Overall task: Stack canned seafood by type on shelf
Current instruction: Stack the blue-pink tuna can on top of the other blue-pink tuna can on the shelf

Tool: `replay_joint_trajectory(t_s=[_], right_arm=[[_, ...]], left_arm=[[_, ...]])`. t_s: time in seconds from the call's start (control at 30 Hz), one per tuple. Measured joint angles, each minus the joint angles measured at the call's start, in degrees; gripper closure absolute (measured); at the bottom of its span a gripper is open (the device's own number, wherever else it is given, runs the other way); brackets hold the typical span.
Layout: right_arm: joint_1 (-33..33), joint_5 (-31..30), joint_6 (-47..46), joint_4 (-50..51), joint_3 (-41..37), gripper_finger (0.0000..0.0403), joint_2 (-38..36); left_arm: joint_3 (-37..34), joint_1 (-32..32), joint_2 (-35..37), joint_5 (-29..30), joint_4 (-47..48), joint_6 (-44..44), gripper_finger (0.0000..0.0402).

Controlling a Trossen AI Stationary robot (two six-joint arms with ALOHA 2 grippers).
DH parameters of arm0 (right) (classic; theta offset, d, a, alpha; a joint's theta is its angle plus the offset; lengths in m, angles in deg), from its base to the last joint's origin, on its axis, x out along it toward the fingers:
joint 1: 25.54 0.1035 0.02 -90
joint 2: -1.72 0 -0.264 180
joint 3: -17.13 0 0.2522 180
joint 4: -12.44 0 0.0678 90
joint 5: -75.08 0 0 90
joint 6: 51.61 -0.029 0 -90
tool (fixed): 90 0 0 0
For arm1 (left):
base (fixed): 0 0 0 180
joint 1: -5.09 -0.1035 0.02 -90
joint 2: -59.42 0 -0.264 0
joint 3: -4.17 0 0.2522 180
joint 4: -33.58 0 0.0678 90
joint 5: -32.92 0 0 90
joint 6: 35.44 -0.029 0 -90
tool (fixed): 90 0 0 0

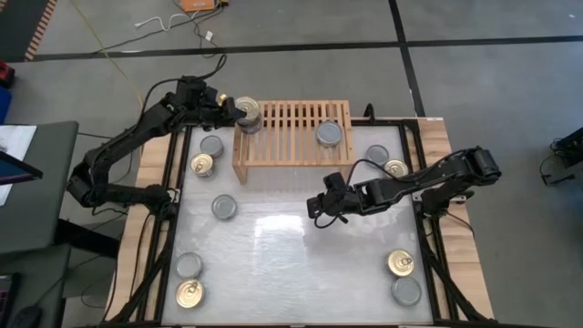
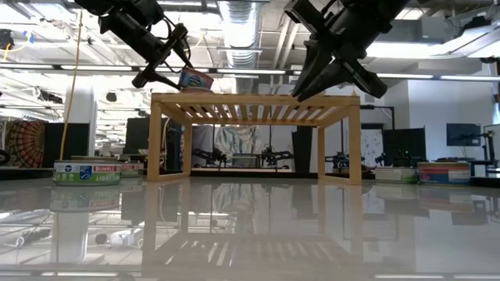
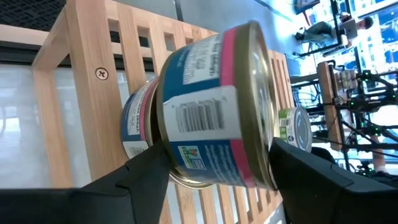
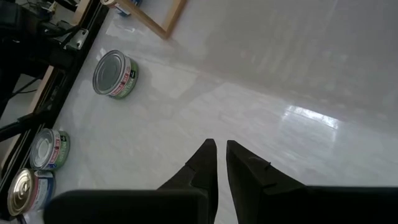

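The light-wood shelf [image 1: 291, 137] stands at the table's far middle. At its far left corner my left gripper [image 1: 235, 113] is shut on a gold-topped can [image 3: 214, 112] with a blue and pink label. That can is tilted above a like-labelled can [image 3: 134, 124] that stands on the slats. A silver-topped can with a green label [image 1: 329, 135] stands farther right on the shelf. My right gripper [image 4: 221, 163] is shut and holds nothing. It hangs over bare table in front of the shelf [image 1: 319, 205]. My left gripper pinches the gold-topped can between its two fingers, one finger under the bottom face [image 3: 177, 171] and one on the gold top [image 3: 268, 140], at the rim nearest the gripper. The fingers come from the table's left, slanting slightly down. The can sits tilted [image 2: 195, 80], its underside against the lower can's top.
Loose cans lie on the table. On the left there are silver ones [image 1: 211, 144] [image 1: 224, 207] [image 1: 189, 265] and gold ones [image 1: 201, 165] [image 1: 189, 293]. On the right lie several more [image 1: 377, 154] [image 1: 395, 168] [image 1: 401, 263] [image 1: 406, 291]. The table's middle is bare white.
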Motion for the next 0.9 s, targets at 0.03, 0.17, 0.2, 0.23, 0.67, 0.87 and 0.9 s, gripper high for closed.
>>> replay_joint_trajectory(t_s=[0.03,0.17,0.2,0.23,0.67,0.87,0.9], right_arm=[[0.00,0.07,0.02,0.00,0.00,0.0340,0.00],[0.26,0.10,0.04,0.00,0.00,0.0340,0.00],[0.32,0.12,0.04,0.00,0.00,0.0340,0.00],[0.32,0.12,0.07,0.00,0.00,0.0340,0.00],[0.37,0.14,0.07,-0.01,0.00,0.0340,0.00],[0.26,0.14,0.07,-0.04,0.00,0.0340,0.00],[0.26,0.15,0.07,-0.04,0.00,0.0340,-0.01]], left_arm=[[0.00,0.02,0.00,-0.16,0.00,0.00,0.0134],[0.00,0.02,0.08,-0.26,0.17,2.08,0.0109],[0.00,0.02,0.12,-0.29,0.22,2.76,0.0104],[0.00,0.02,0.24,-0.33,0.29,3.11,0.0102],[-0.02,-1.44,3.34,-6.57,1.20,5.08,0.0102],[-0.04,-1.39,3.06,-8.55,5.78,4.59,0.0103],[-0.04,-1.40,3.08,-8.42,6.42,4.38,0.0103]])
